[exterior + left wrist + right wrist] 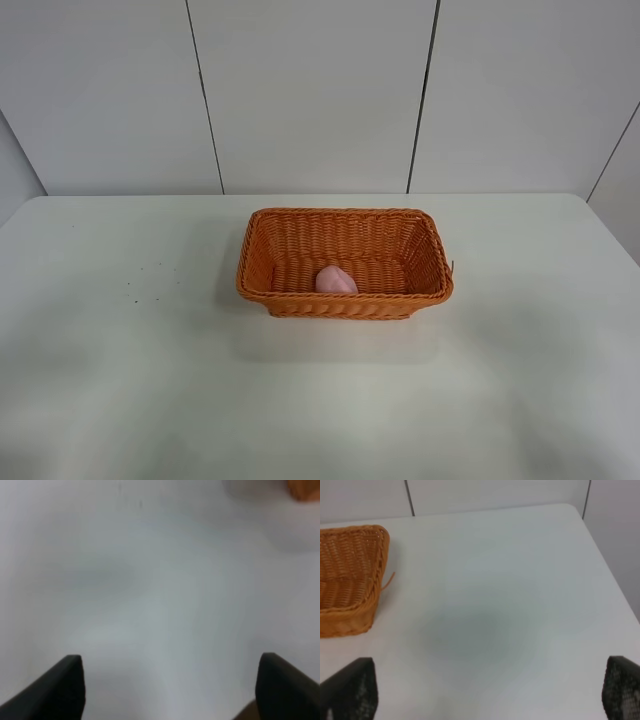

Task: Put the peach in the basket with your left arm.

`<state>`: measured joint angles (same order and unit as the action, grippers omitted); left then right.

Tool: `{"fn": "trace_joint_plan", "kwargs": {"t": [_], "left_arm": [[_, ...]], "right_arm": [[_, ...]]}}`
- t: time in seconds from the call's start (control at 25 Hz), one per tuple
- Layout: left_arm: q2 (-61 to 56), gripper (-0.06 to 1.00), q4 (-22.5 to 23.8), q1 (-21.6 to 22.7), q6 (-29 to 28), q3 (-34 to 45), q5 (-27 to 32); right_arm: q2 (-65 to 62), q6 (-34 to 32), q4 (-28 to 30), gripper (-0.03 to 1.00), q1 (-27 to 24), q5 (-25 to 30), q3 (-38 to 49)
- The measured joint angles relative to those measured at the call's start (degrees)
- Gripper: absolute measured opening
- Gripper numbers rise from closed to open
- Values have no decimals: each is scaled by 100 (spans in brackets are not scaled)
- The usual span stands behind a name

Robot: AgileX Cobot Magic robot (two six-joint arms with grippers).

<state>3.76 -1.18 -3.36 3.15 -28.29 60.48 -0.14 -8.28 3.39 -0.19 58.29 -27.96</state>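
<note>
Writing of any kind we cannot find: no brand, label or printed mark shows on the basket [345,262], on the peach [336,280] or on the white table [120,370]. We see the peach lying inside the basket, on its floor and close against the near long wall, a little left of that wall's middle. Its shape is a rounded lump, and we cannot make out a long axis or which way it points. The basket sits towards the far edge of the table, roughly midway between the left and right edges, with its long sides running parallel to the far edge and its walls flaring outward up to the braided rim. A loose strand of wicker sticks out at its right end, which we also see in the right wrist view beside the basket corner [350,580]. A few small dark specks mark the tabletop to the left of the basket. Behind the far edge stands a pale panelled wall [310,90] with dark seams.

Neither arm appears in the high view. Our left gripper [170,690] hangs above bare tabletop with its two dark fingers spread wide apart and nothing between them; an orange scrap of the basket [304,489] shows at the frame's corner. Our right gripper [490,695] likewise stands released, fingers far apart, empty, over the table near the basket's right end
</note>
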Motion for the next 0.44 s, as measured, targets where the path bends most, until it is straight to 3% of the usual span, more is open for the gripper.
{"fn": "trace_joint_plan", "kwargs": {"t": [0.44], "left_arm": [[-416, 81, 28, 0, -54, 0, 6]], "right_arm": [[0, 0, 0, 69, 0, 0, 0]]}}
